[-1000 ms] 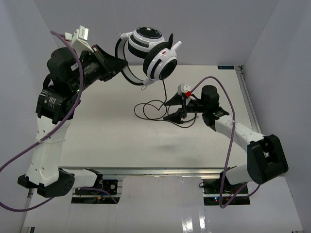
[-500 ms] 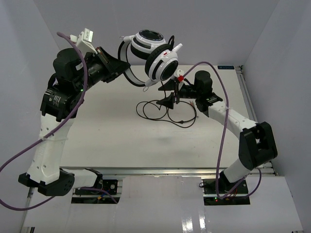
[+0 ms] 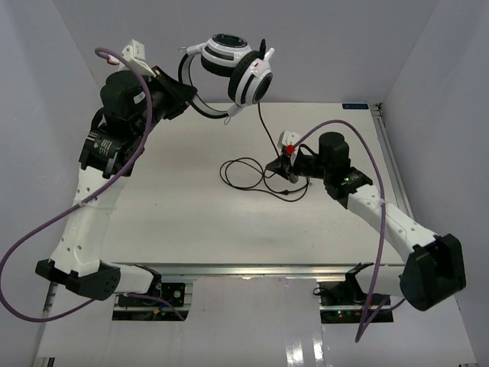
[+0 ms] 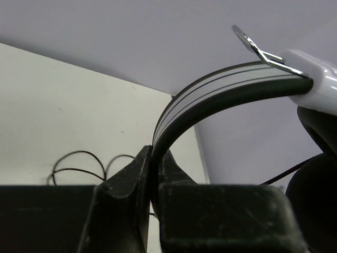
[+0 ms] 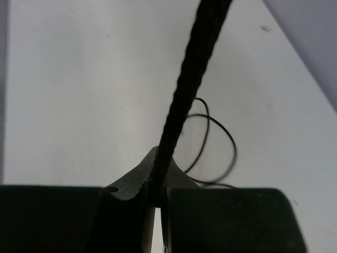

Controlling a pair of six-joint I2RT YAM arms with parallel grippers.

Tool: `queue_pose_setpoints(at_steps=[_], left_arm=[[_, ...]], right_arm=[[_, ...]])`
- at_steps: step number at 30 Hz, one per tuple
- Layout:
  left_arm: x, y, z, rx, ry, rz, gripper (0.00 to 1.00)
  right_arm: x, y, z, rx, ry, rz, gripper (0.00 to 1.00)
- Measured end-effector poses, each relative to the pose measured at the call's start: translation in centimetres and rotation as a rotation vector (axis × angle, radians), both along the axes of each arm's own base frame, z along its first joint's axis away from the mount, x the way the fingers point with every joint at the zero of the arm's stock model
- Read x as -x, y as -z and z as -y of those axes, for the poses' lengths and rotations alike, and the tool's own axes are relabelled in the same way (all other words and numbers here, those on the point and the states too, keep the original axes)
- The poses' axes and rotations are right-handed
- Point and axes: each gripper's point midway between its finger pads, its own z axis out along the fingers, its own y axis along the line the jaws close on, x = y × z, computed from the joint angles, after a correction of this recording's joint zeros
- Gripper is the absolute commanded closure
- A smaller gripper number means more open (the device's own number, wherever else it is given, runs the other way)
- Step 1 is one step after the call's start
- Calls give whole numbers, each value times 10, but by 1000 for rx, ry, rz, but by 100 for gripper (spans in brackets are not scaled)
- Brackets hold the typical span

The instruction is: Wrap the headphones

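The headphones [image 3: 237, 67] hang high above the table's far side, white-and-black earcups side by side with a small red mark. My left gripper [image 3: 186, 99] is shut on their black headband [image 4: 210, 95], which arcs up out of the jaws in the left wrist view. Their thin black cord [image 3: 267, 134] drops from the earcups to my right gripper [image 3: 280, 166], which is shut on it well above the table. In the right wrist view the cord [image 5: 192, 74] rises straight out of the shut jaws. Loose cord loops [image 3: 248, 174] lie on the table left of the right gripper.
The white table [image 3: 176, 222] ends at a metal rail on the right [image 3: 390, 164]. Pale walls close in the back and both sides. Thick purple robot cables [image 3: 359, 145] trail from both arms. Arm bases stand at the near edge.
My right gripper went from open to shut, now pinching the cord, and rose slightly. The left arm brought the headphones lower and slightly back.
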Motion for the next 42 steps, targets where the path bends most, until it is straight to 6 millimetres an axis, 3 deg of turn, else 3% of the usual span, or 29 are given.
queue_pose_setpoints(at_steps=[3, 5, 10, 12, 15, 17, 25, 29, 32, 37, 42], left_arm=[[-31, 19, -13, -66, -121, -10, 100], [-52, 44, -21, -136, -192, -40, 100], [-85, 145, -34, -356, -265, -199, 100], [-86, 188, -37, -446, -254, -278, 100], [-82, 231, -39, -534, -218, -367, 100], [-81, 245, -37, -564, -186, -399, 100], [-86, 257, -15, -540, -98, -406, 100], [-88, 270, -6, -545, -57, -428, 100], [-85, 281, 8, -571, -6, -439, 100], [-61, 307, 28, -641, 108, -441, 100], [-21, 329, 17, -730, 197, -464, 100]], right_arm=[[-12, -16, 30, 103, 154, 151, 92], [-22, -22, 54, 196, 262, 252, 92], [-28, -32, 101, 386, 410, 409, 92], [-29, -36, 107, 447, 408, 443, 92], [-32, -41, 99, 510, 360, 489, 92], [-32, -39, 88, 556, 303, 517, 92], [-5, 1, 28, 677, -10, 524, 92], [-5, -5, 11, 667, -34, 532, 92], [-21, -26, 2, 646, 34, 559, 92], [-58, -58, 6, 629, 210, 619, 92], [-78, -54, 29, 659, 304, 612, 92]])
